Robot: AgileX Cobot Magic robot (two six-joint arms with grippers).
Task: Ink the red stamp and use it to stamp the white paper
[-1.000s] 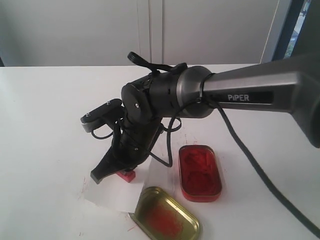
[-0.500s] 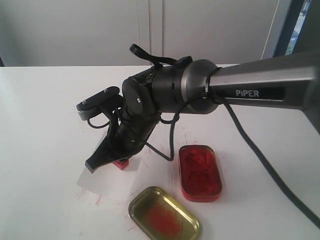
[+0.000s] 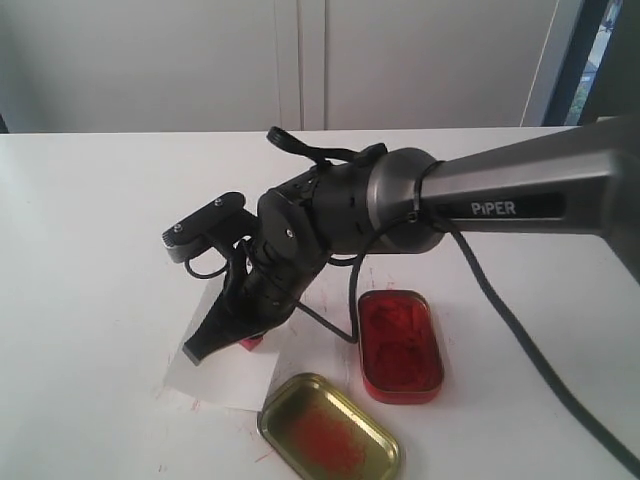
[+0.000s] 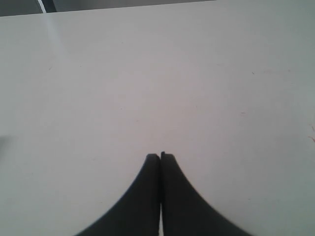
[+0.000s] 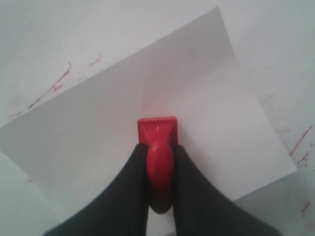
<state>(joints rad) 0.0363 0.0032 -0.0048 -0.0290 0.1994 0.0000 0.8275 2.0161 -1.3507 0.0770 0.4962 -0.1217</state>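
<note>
A white tabletop [image 3: 90, 250] fills the scene, and thin red streaks mark it around the work area. The grey and black right arm [image 3: 500, 195] reaches in from the right of the exterior view and crosses towards the middle of the table, with its wrist bent downwards.

A small rectangular slip of white paper [image 3: 230, 375] lies flat on the table beneath that wrist. Just beside the paper's near corner lies a gold oval metal lid [image 3: 300, 400], face up and smeared with red inside. A red oblong tin of red ink paste [image 3: 402, 392] stands open near the lid, to the right of the paper.

The right gripper [image 3: 225, 340] points down at the paper. Its two black fingers [image 5: 135, 167] are clenched on the narrow handle of the tiny solid red plastic stamp [image 5: 157, 130]. The stamp's block base faces down over the middle of the sheet. It looks to rest on the paper, though the contact itself cannot be made out. In the exterior view the stamp [image 3: 251, 342] shows as a small red patch under the fingers, near the paper's middle.

The left gripper [image 4: 160, 160] hangs over bare table [image 4: 147, 73], its fingers pressed together on nothing.
</note>
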